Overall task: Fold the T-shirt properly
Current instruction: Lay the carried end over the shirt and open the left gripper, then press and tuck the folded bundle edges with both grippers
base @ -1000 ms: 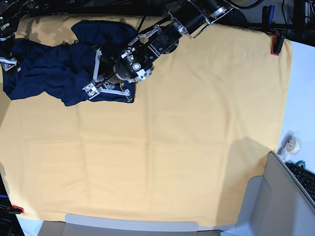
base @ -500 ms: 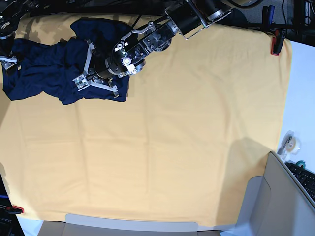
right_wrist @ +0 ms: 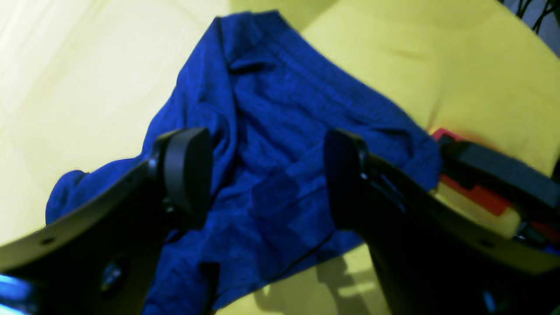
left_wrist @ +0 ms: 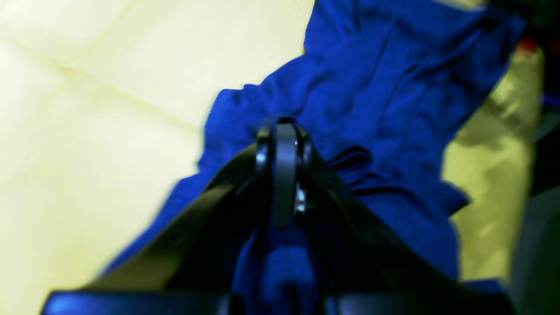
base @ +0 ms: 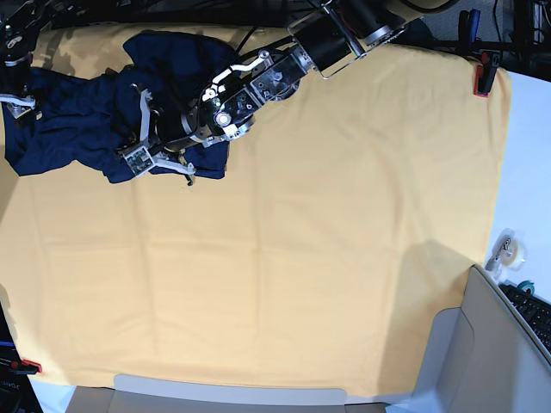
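Observation:
The T-shirt (base: 77, 120) lies bunched in dark blue folds at the far left corner of the yellow cloth (base: 301, 258). My left gripper (base: 138, 138) reaches in from the back, well above the shirt's right part. In the left wrist view the left gripper (left_wrist: 284, 140) is shut, with blue T-shirt (left_wrist: 393, 87) fabric showing between its arms. My right gripper (base: 17, 107) sits at the shirt's left end. In the right wrist view the right gripper (right_wrist: 267, 175) stands open well above the T-shirt (right_wrist: 271, 109), holding nothing.
Red clamps (base: 482, 77) (base: 26, 366) pin the cloth at the back right and front left corners; a red clamp (right_wrist: 472, 192) is right beside my right gripper. A tape roll (base: 508, 249), a keyboard (base: 534, 314) and a grey bin (base: 482, 344) are at the right.
My left gripper has travelled leftwards across the shirt; the shirt's right edge has drawn in slightly. The right arm has barely moved.

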Controlling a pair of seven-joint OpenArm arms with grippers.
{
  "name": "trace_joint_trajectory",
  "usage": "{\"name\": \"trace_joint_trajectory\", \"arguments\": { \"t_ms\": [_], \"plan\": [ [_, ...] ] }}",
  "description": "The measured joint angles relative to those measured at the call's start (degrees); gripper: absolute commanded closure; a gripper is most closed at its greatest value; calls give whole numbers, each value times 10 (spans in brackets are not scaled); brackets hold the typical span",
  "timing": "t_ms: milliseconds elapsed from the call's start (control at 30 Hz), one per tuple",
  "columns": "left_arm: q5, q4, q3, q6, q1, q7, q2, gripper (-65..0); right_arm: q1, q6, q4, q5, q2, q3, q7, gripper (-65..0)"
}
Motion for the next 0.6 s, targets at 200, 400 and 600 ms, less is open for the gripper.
{"name": "trace_joint_trajectory", "arguments": {
  "t_ms": [200, 400, 600],
  "plan": [
    [-91, -14, -3, 0, -15, -46, 0, 0, 0, 44, 5, 14, 0, 0, 0, -391],
    [-95, 123, -3, -4, 0, -33, -65, 0, -11, 102, 79, 72, -4, -24, -51, -391],
    [-96, 205, -66, 2, 46, -27, -99, 0, -24, 106, 86, 149, -2, -94, -80, -389]
  ]
}}
